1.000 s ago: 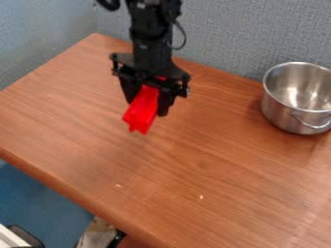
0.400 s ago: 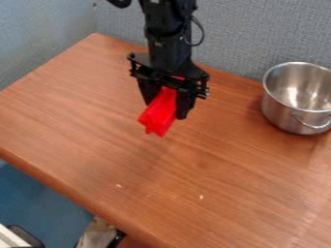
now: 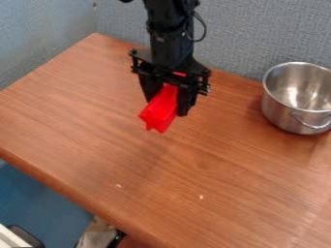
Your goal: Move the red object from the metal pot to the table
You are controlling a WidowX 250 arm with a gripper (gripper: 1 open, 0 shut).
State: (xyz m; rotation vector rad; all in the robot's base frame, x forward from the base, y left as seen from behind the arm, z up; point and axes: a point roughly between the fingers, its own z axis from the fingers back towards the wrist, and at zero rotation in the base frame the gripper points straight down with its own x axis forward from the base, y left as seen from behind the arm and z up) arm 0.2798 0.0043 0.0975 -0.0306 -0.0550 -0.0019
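With the hand (image 3: 168, 92) clamped on the red object (image 3: 161, 109), which hangs tilted over the middle of the table (image 3: 77, 107) well apart from the metal pot (image 3: 299, 97), it should probably lower gently until the block's bottom end touches before letting go.

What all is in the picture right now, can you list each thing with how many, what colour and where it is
red object: one, bright red, held tilted in the gripper, over the middle of the table
metal pot: one, shiny silver, on the table at the right edge of the view, nothing seen inside it
table: one, reddish brown wood grain, fills most of the view
wall: one, grey-blue, behind the table
arm: one, black, coming down from the top centre
gripper: one, black, pointing down, closed on the upper end of the red object
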